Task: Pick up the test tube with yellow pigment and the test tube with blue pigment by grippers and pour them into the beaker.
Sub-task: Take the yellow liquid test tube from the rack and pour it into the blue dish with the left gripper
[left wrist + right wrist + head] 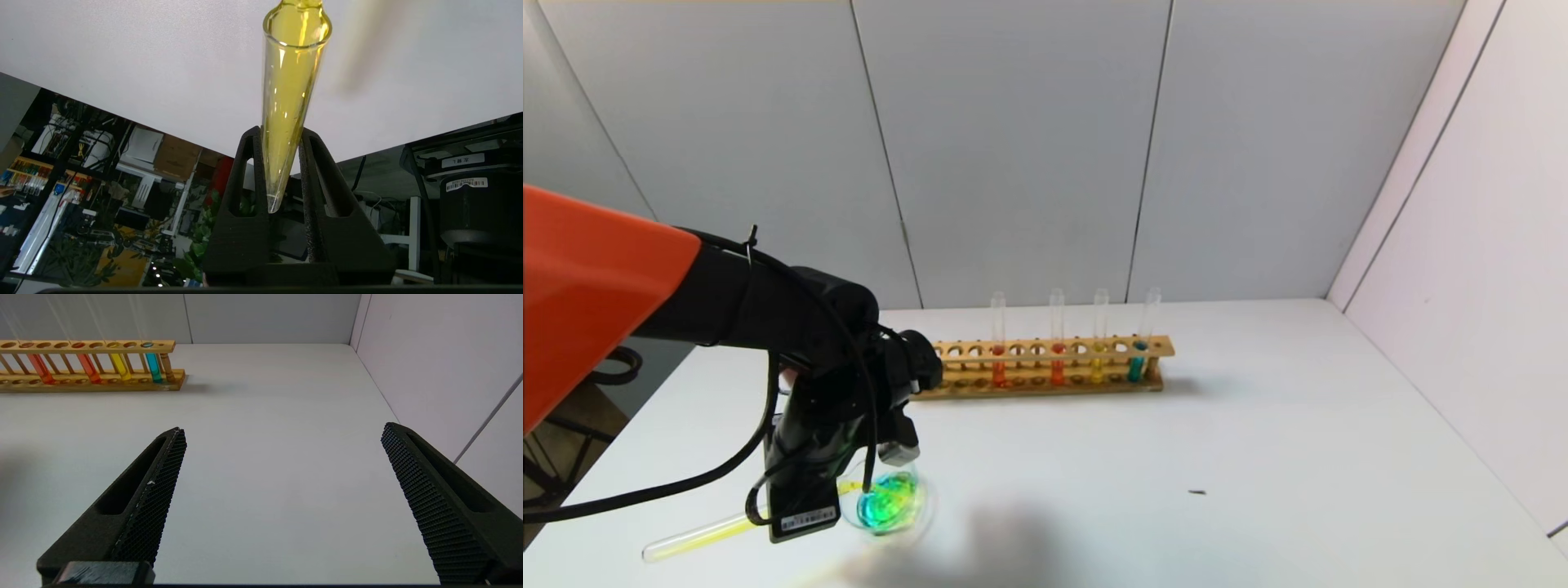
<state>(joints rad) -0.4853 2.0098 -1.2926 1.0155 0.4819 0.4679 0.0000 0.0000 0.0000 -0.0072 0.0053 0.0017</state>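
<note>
Left gripper (849, 490) low over the table's near left corner, pinching a yellow tube (286, 110); wrist view shows both fingers (245, 196) closed on the glass around its middle, mouth pointing away toward the table (1258, 457). From the head view the tube (698, 535) lies nearly flat, sticking out past the gripper toward the robot's left, a thin streak of yellow along its length. Its other end shows past the gripper, at the beaker's rim.

Beaker (890, 502) sits just beside the gripper, holding blue-green liquid with a yellow tinge. Colour suggests some blue and some yellow already went in, though that is a reading, not a certainty.

Rack (1045, 367) at the back holds four upright tubes: two orange-red, one more yellow tube (1098, 359), one blue tube (1137, 359) with liquid in its lower part.

Right gripper (282, 498) hangs idle over bare table on the right, jaws wide apart, nothing between them.

Progress: yellow pour looks under way or near done. Blue tube stands in the rack, so its part may remain.
</note>
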